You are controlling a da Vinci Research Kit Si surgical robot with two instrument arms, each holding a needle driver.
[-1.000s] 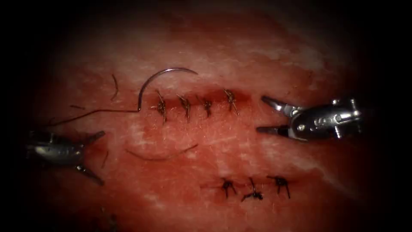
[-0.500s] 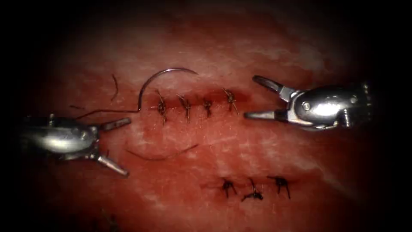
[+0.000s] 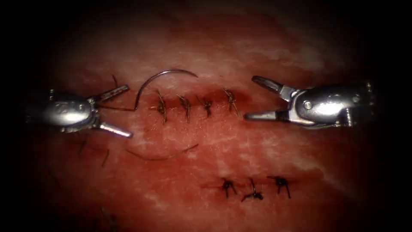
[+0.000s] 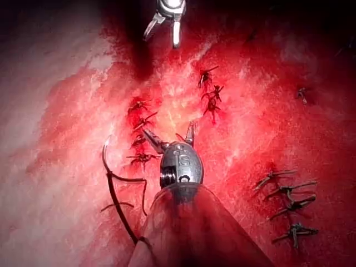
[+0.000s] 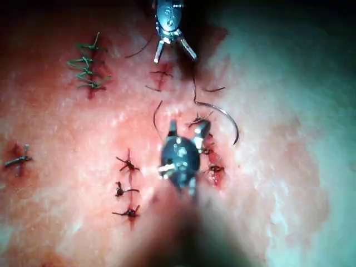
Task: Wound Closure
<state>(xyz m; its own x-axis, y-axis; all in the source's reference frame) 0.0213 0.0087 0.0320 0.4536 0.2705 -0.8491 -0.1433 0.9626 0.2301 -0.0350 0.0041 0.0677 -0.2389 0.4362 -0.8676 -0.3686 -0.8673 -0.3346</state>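
Observation:
The curved needle [image 3: 156,77] lies free on the tissue [image 3: 240,141], arching over the left end of the stitched cut [image 3: 195,103]; neither tool holds it. Its thread [image 3: 116,108] runs left from the needle's tail, between the jaws of my left tool [image 3: 128,111], which stands open and holds nothing. My right tool [image 3: 249,97] is open and holds nothing, just past the cut's right end. The left wrist view shows the left tool [image 4: 169,130], needle [image 4: 104,161] and thread [image 4: 117,194]. The right wrist view shows the right tool [image 5: 188,129] beside the needle [image 5: 222,114].
A second cut closed with three dark stitches [image 3: 253,187] lies below and to the right. A loose piece of thread [image 3: 163,155] rests on the tissue below the main cut. Other stitched rows [image 4: 286,203] lie further off. Red fluid wets the tissue.
My left tool has moved up and to the right, bringing its open jaws around the thread near the needle's tail. My right tool rose and shifted left, then stayed. The needle has shifted slightly.

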